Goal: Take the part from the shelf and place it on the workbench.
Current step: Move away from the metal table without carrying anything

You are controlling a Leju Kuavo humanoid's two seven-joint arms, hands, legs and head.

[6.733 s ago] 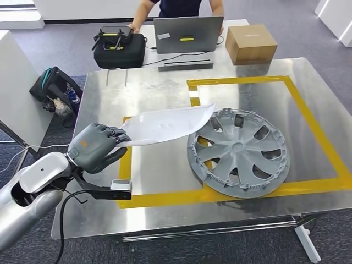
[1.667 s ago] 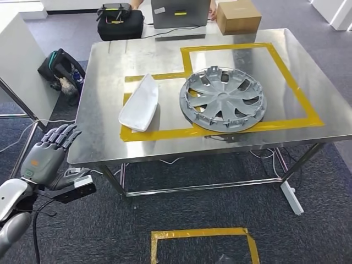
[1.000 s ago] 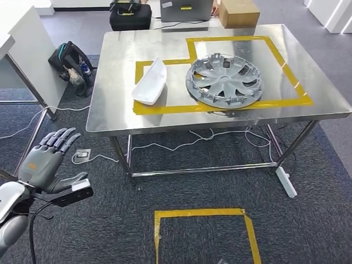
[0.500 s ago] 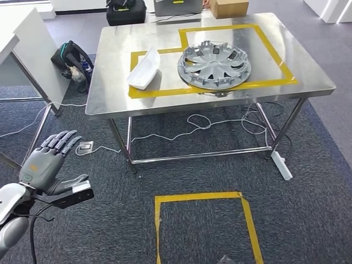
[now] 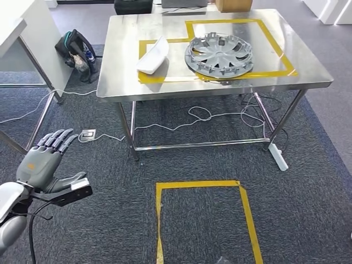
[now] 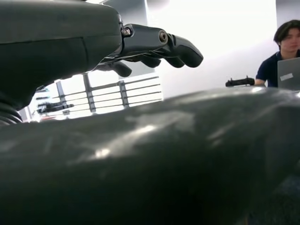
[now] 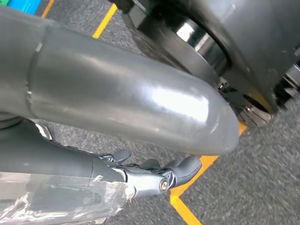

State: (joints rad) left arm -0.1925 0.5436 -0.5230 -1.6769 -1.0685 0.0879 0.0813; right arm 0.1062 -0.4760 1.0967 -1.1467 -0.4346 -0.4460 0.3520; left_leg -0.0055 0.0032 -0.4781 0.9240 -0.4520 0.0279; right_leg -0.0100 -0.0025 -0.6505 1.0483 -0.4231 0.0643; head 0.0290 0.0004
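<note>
Released since earlier, white curved part [image 5: 153, 55] lies on workbench [image 5: 124, 71].

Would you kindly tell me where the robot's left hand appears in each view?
Head view: left hand, lower left, over carpet.
Left wrist view: fingers close up against bright wall.
Right wrist view: the right hand instead.
Shared landmark: yellow floor tape, head and right wrist views.

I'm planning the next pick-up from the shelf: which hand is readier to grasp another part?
Left, probably. The left hand is raised in front with fingers spread and empty; the right hand hangs low over the carpet.
</note>
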